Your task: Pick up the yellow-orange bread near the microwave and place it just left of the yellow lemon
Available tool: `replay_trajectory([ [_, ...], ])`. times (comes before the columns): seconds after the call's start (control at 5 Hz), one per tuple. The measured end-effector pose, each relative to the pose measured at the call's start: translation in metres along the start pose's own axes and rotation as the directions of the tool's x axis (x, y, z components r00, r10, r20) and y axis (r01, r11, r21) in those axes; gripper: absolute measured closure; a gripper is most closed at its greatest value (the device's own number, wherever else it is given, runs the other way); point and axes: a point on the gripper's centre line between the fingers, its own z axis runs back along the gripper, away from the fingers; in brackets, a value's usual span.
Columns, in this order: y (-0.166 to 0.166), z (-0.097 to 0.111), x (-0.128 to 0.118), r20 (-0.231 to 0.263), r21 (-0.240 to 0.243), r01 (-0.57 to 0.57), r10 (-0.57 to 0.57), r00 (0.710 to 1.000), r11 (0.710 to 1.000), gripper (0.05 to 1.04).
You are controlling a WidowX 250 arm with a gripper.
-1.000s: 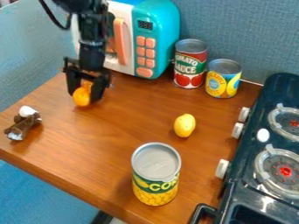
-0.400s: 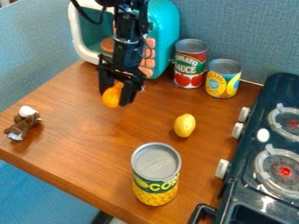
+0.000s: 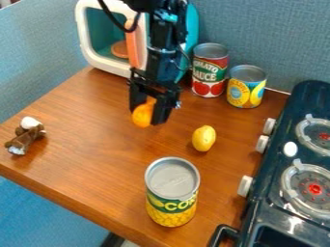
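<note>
Wood grain runs across the tabletop (image 3: 84, 144), where the claw (image 3: 147, 115) is clamped on a rounded orange object (image 3: 142, 116), with a smooth yellow lemon (image 3: 203, 138) nearby. Behind it, a boxy toy microwave (image 3: 97, 59) holds an orange-brown disc (image 3: 119, 49) in its teal hollow. Farther out stand three closed, cylindrical metal cans: red (image 3: 209, 70), blue-and-yellow (image 3: 246, 88) and green-and-yellow (image 3: 171, 195).

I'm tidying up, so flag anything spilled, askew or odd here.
Nothing looks spilled or damaged, and the three cans stand upright. The gripper holds an orange object. Only the brown-and-white item seems out of place, lying apart near the table's left edge.
</note>
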Motion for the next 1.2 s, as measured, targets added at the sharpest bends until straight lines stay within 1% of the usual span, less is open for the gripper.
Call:
replay_trajectory([
  [0.2,-0.002,-0.013,0.002,-0.044,-0.012,-0.008,0.008,0.999,1.0,0.272],
  [0.4,-0.006,-0.019,0.008,-0.058,-0.009,-0.027,0.026,0.998,1.0,0.272],
  [0.6,-0.01,-0.023,0.009,-0.077,0.007,-0.026,0.026,0.997,1.0,0.272],
  [0.8,-0.01,-0.031,0.01,-0.116,0.01,-0.031,0.032,0.993,0.999,0.272],
  [1.0,-0.01,-0.031,0.01,-0.119,0.014,-0.057,0.058,0.991,0.998,0.273],
  [1.2,-0.011,-0.032,0.01,-0.116,0.006,-0.076,0.076,0.99,0.997,0.238],
])
